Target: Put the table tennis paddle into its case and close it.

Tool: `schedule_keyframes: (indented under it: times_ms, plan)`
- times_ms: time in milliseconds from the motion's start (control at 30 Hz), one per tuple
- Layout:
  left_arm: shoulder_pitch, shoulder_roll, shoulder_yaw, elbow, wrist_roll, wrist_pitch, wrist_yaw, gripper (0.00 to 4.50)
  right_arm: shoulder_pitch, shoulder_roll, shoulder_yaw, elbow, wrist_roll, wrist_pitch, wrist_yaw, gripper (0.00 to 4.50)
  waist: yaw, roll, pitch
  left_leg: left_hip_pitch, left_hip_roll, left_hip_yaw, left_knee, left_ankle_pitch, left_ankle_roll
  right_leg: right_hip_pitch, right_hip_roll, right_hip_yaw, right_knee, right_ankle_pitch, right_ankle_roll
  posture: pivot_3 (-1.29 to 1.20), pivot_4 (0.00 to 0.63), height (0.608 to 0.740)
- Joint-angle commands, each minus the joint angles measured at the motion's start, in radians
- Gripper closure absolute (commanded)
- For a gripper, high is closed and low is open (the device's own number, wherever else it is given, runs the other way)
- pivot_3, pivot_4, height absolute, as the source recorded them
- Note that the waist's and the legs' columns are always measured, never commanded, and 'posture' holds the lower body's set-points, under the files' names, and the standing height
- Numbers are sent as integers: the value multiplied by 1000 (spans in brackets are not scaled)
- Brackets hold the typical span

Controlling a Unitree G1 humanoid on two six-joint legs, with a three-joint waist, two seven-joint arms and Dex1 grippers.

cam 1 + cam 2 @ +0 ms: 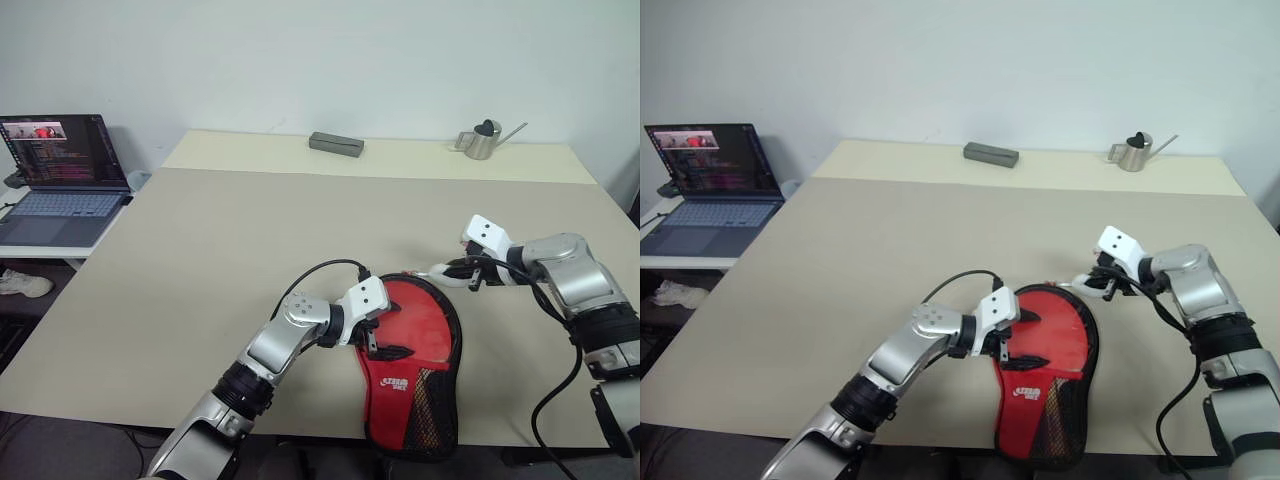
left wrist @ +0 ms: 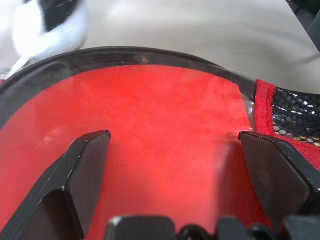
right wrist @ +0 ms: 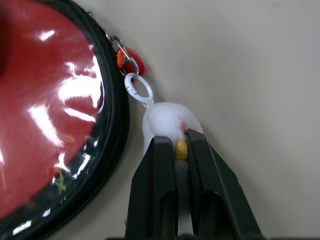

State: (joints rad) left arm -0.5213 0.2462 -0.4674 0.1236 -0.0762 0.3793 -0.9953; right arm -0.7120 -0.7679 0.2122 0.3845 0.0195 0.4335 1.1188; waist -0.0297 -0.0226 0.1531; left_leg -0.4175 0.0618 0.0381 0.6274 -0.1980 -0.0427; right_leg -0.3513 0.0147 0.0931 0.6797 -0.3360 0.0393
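The case lies flat near the table's front edge, red side up, with its white logo and black mesh pocket toward me. My left gripper hovers open just over the case's round clear window, with both fingers above that surface. At the case's far edge, my right gripper is shut on the white plush charm. The charm hangs by a white clip from the zip pull on the black zip edge. The table tennis paddle is in the case, its red face showing through the clear window.
An open laptop sits on a side desk to the left. A grey block and a small metal watering can stand at the table's far edge. The beige tabletop is bare between them and the case.
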Motion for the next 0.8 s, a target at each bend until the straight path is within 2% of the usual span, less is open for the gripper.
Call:
schedule_keyframes:
  times_ms: [33, 367, 600, 800]
  plan:
    - [37, 16, -40, 34, 7, 52, -28, 0, 3, -64, -64, -41, 7, 19, -2, 4488, 0, 0, 0, 0, 0, 0, 0, 0, 0, 0, 0, 0, 0, 0, 0, 0, 150, 740]
    - [37, 17, -46, 30, 5, 63, -36, 0, 16, -169, -108, -89, 55, 45, 54, 4488, 1, 0, 0, 0, 0, 0, 0, 0, 0, 0, 0, 0, -1, 0, 0, 0, 150, 740]
    - [47, 17, -47, 17, 5, 72, -37, 0, 282, -307, -152, -331, 153, 118, 176, 4488, 2, 1, 0, -1, 0, -2, -1, -1, 1, 1, 0, 0, -3, -1, -1, 0, 150, 740]
    - [53, 18, -49, 9, 4, 78, -42, 0, 515, -366, -220, -543, 248, 202, 194, 4488, 1, 1, 0, 0, 0, -3, 0, -1, 1, 2, 0, -1, -3, -1, -1, 0, 150, 740]
